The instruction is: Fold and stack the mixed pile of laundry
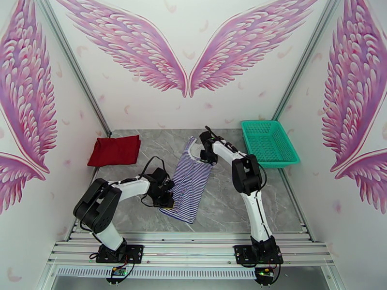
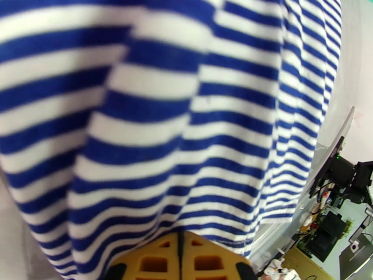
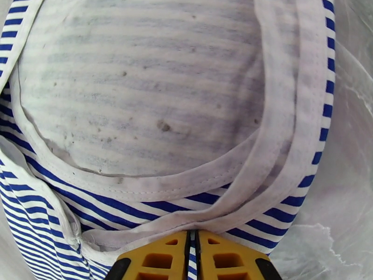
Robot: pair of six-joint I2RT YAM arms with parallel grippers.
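Note:
The blue-and-white striped shirt [image 1: 191, 177] lies stretched lengthwise across the middle of the grey table, folded into a narrow strip. My left gripper [image 1: 167, 198] is shut on its near hem; in the left wrist view the stripes [image 2: 186, 113] run right down to the closed yellow fingers [image 2: 154, 264]. My right gripper [image 1: 208, 155] is shut on the far end at the white-trimmed neckline [image 3: 154, 183], its yellow fingers [image 3: 224, 260] pinching the edge. The dark red T-shirt [image 1: 115, 151] lies folded at the far left of the table, apart from both arms.
A teal plastic mesh basket [image 1: 268, 142] stands at the far right of the table, close to my right arm. The table's near edge meets a metal rail [image 1: 193, 247] holding both arm bases. Walls close in on both sides.

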